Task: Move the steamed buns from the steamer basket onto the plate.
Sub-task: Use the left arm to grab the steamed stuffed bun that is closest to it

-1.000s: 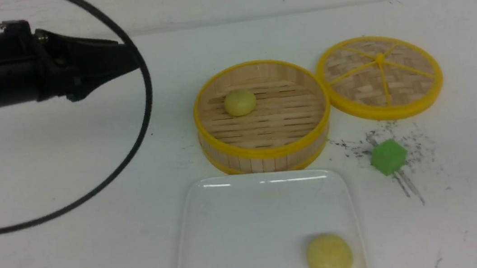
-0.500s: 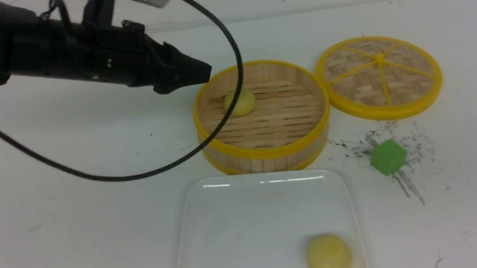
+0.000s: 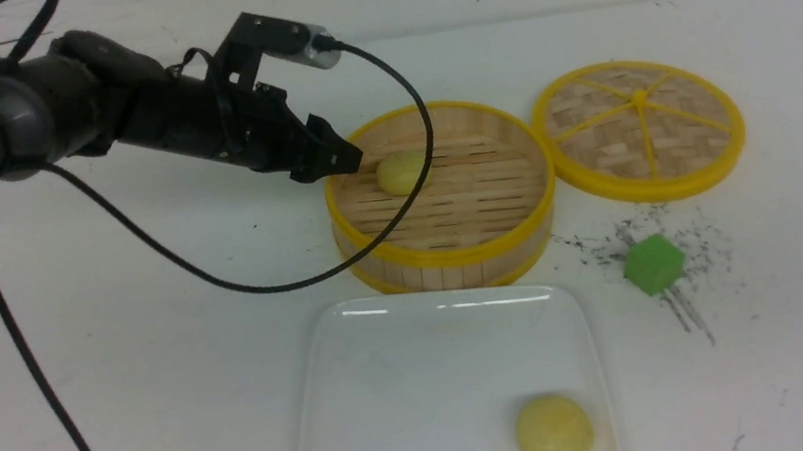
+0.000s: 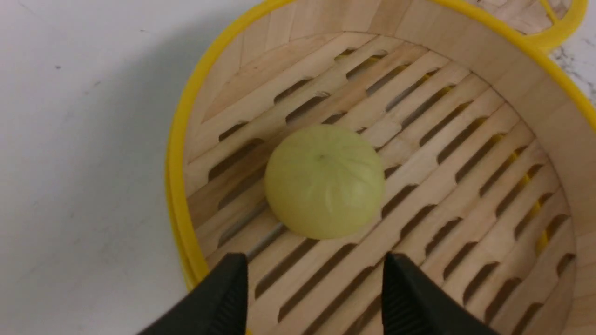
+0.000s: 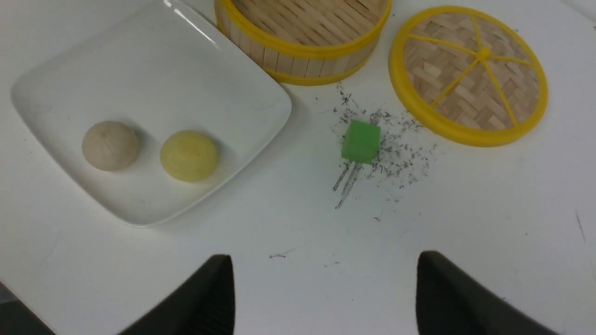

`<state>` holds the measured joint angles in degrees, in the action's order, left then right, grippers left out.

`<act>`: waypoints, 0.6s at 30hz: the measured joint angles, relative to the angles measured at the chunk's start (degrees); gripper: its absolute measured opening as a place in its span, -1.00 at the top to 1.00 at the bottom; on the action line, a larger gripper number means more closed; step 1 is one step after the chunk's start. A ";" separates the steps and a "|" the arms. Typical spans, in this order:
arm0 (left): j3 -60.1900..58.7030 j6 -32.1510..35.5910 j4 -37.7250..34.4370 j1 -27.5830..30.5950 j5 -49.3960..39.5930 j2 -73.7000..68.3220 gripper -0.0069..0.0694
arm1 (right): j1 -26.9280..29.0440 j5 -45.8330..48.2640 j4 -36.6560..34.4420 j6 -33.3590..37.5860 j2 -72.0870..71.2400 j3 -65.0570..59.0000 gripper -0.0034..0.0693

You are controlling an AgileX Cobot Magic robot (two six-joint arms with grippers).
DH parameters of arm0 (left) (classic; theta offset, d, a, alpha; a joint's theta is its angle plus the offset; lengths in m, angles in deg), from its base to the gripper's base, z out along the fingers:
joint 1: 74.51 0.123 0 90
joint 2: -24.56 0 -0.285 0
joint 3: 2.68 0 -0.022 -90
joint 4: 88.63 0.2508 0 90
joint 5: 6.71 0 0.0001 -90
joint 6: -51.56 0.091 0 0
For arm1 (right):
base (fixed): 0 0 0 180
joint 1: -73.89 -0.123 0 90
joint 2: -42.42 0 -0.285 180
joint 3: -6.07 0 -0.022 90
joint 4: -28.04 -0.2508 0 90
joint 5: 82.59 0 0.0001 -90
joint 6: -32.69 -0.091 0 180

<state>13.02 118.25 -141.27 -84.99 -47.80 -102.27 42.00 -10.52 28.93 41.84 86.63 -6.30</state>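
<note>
Now | basket (image 3: 451, 256): 1 bun (image 3: 402, 172) | plate (image 3: 428, 375): 2 buns (image 3: 554, 431) (one grey) | both jaws wide, empty

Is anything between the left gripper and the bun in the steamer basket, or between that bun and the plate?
Nothing visible lies between the open left gripper and the bun. Toward the plate, only the steamer basket wall nearest it stands between.

white plate (image 3: 360, 384), yellow-rimmed basket (image 3: 451, 256), green cube (image 3: 654, 264)
</note>
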 joint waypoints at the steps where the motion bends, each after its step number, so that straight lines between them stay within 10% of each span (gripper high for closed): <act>1: 0.00 0.00 -0.01 -0.01 0.00 -0.15 -0.25 | 0.00 0.00 0.00 0.00 0.00 0.00 -0.50; 18: 11.87 -8.09 19.92 -6.66 1.76 -4.14 -0.25 | 0.00 0.00 0.06 0.62 0.00 0.00 -0.50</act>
<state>24.89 110.16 -121.35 -91.65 -46.03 -106.41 42.00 -10.52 28.99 42.46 86.63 -6.30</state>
